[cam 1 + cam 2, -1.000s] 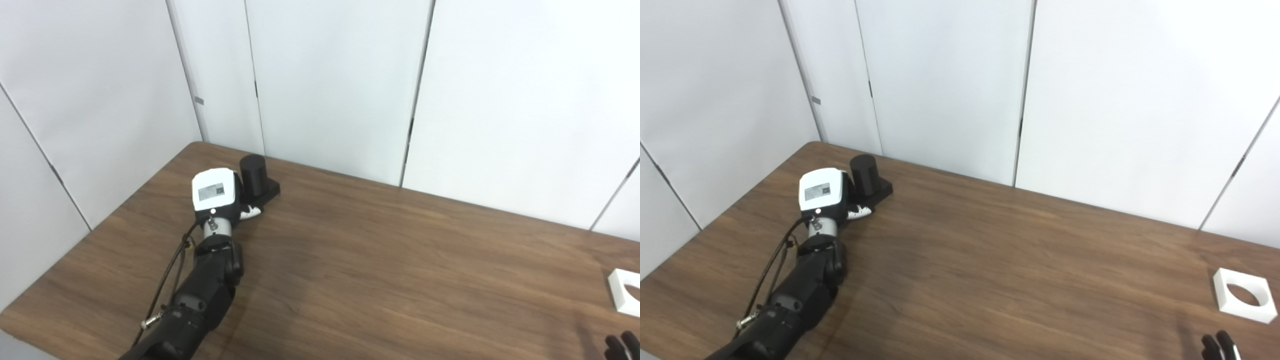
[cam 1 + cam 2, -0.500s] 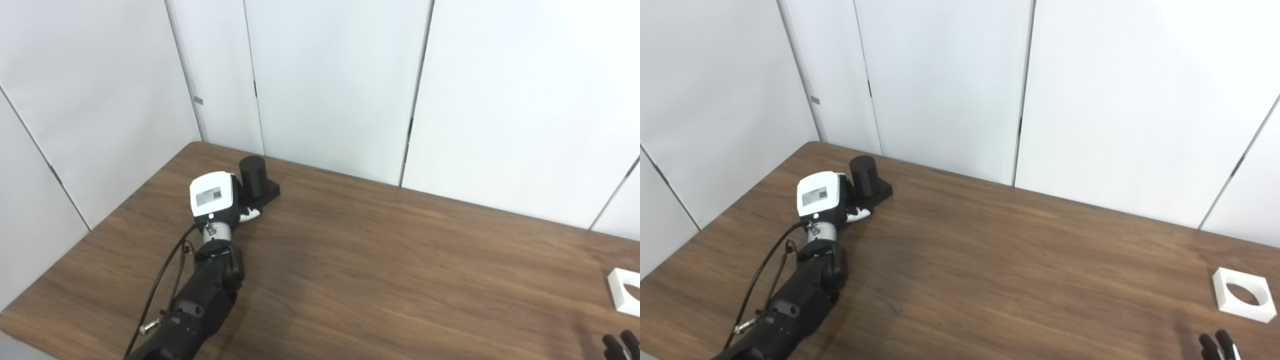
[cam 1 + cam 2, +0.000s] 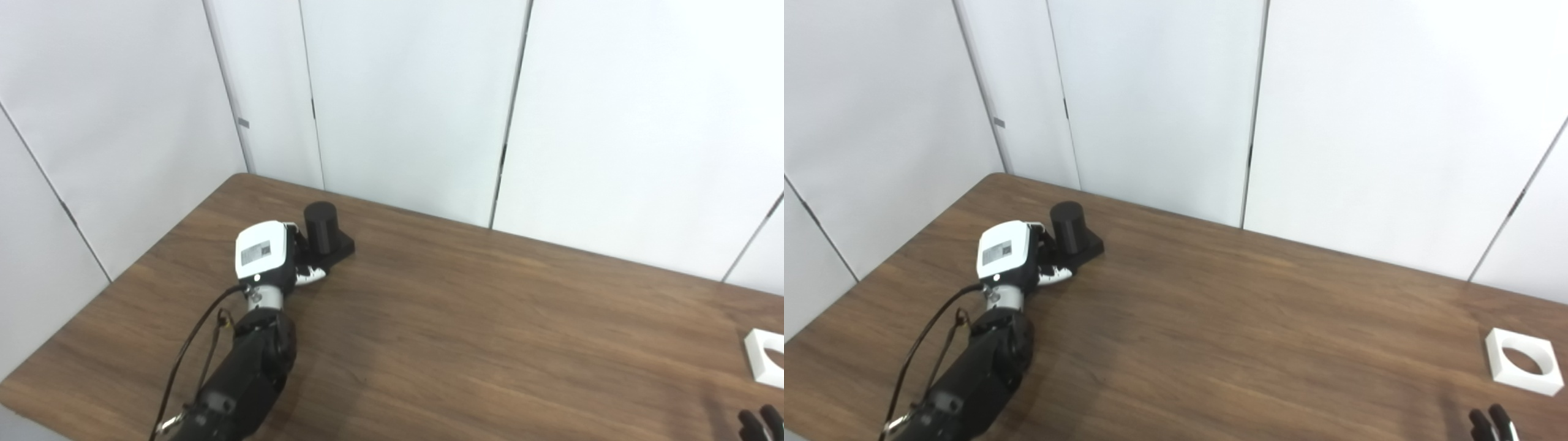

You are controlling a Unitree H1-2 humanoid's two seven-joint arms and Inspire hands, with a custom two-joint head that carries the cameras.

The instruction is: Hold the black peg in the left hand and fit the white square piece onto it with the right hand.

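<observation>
Both pieces apart: left hand (image 3: 267,254) against peg (image 3: 325,231) near desk's (image 3: 1213,331) far-left corner, grip unclear. Right hand (image 3: 1491,424) barely visible, state untellable; next, secure peg, fetch square (image 3: 1522,368).

- You look down from the robot's head through two side-by-side cameras, facing forward over the wooden table (image 3: 465,318) toward white wall panels (image 3: 1151,98).
- Both views sit well back, taking in most of the tabletop.
- They share nearly the whole scene; your right eye view shows everything shifted leftward, revealing the white square piece (image 3: 1522,360) fully, while the left eye view crops it.
</observation>
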